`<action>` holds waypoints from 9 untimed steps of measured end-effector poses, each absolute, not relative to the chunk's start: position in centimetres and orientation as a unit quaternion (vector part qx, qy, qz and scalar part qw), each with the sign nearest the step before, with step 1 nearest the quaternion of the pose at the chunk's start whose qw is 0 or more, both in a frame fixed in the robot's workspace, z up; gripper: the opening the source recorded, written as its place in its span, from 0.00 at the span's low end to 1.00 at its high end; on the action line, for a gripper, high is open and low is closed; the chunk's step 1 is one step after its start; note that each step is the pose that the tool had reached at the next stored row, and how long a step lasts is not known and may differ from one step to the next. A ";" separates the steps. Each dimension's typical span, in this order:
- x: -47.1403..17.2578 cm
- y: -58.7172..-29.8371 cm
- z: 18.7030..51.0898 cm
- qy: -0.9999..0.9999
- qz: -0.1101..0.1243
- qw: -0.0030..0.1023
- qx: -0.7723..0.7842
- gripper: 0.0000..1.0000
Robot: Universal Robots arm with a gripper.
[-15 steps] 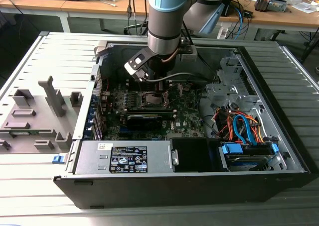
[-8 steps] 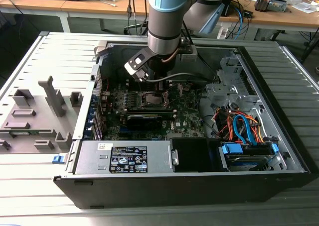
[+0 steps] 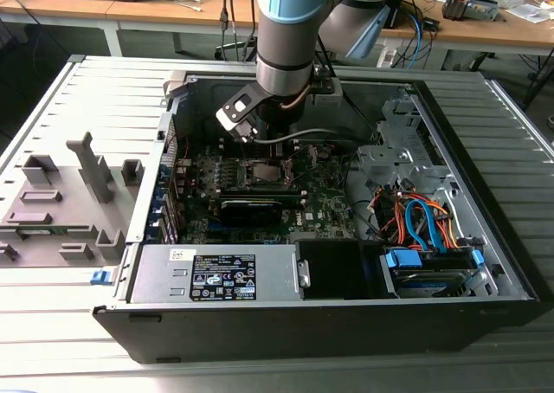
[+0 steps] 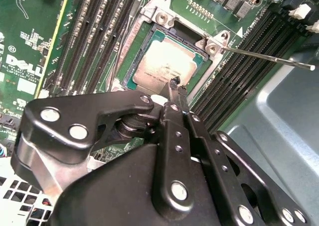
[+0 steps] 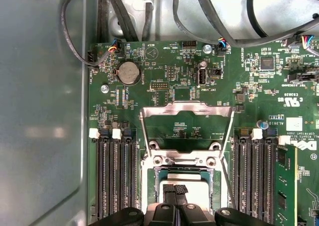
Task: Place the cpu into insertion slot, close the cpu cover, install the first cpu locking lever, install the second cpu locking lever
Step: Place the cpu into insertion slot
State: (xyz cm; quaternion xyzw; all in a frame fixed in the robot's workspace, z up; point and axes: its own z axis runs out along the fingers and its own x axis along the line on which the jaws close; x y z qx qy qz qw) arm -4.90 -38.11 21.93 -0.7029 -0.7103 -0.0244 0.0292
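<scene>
In the second wrist view the gripper (image 4: 177,85) has its fingers pressed together with nothing pinched between them; the tips stand over the near edge of the cpu (image 4: 158,66), and whether they touch its metal top I cannot tell. The cpu lies flat inside the insertion slot (image 4: 133,47), silver top up, its edges parallel to the slot's rim; being square, it has no long axis to speak of. In the first wrist view the same closed gripper (image 5: 174,189) sits above the cpu (image 5: 198,192); beyond the slot the cpu cover (image 5: 187,108) is swung open on its hinge, its frame reaching away from the slot toward the coin cell (image 5: 128,72), the board showing through its cut-out. A thin locking lever (image 4: 269,57) juts from a corner of the slot out over the memory slots (image 4: 239,71), apart from the slot's rim, so I judge it unlatched. The first step looks done, the chip being seated; closing the cover and setting both levers look left to do. In the exterior view the arm (image 3: 281,38) reaches down into the open computer case (image 3: 346,319), over the motherboard (image 3: 327,198).
</scene>
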 end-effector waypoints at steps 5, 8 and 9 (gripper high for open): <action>-4.9 -38.1 21.9 -0.710 -0.028 0.033 -0.703 0.11; -4.9 -38.1 21.9 -0.710 -0.032 0.036 -0.703 0.11; -4.9 -38.1 21.9 -0.710 -0.032 0.037 -0.702 0.11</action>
